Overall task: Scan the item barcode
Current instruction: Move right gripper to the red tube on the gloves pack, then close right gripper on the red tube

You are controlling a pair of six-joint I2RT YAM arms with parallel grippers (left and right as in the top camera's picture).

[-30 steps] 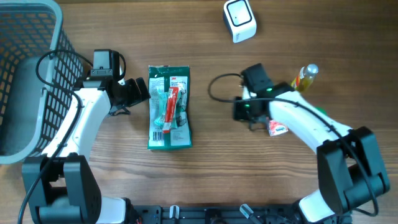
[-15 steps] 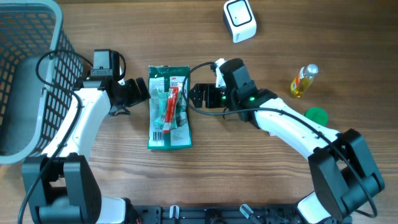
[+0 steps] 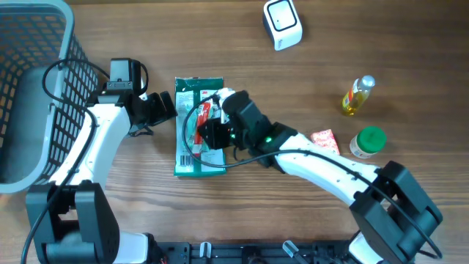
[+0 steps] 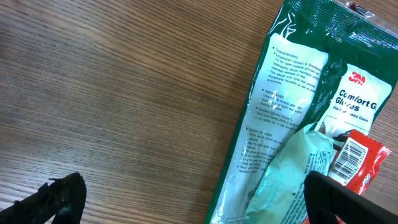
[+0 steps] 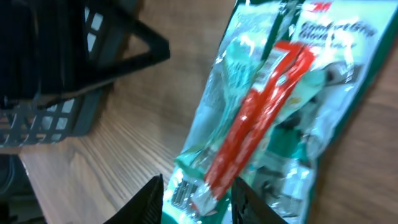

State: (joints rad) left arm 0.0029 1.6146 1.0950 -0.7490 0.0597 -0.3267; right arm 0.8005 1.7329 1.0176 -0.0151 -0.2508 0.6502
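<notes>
The pack [image 3: 189, 94] lies flat on the desk [image 3: 293, 73] between our arms. Left end effector [image 3: 163, 108] gapes open; right end effector [image 5: 198, 200] straddles its red strip [image 5: 261, 118], grip unclear. We risk pinching only slick film, which slips.

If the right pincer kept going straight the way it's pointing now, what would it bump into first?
Most likely the red packet, lying on the green glove pack: its near end sits just ahead of the right pincer. Depth is hard to judge, but nothing else intervenes.
</notes>
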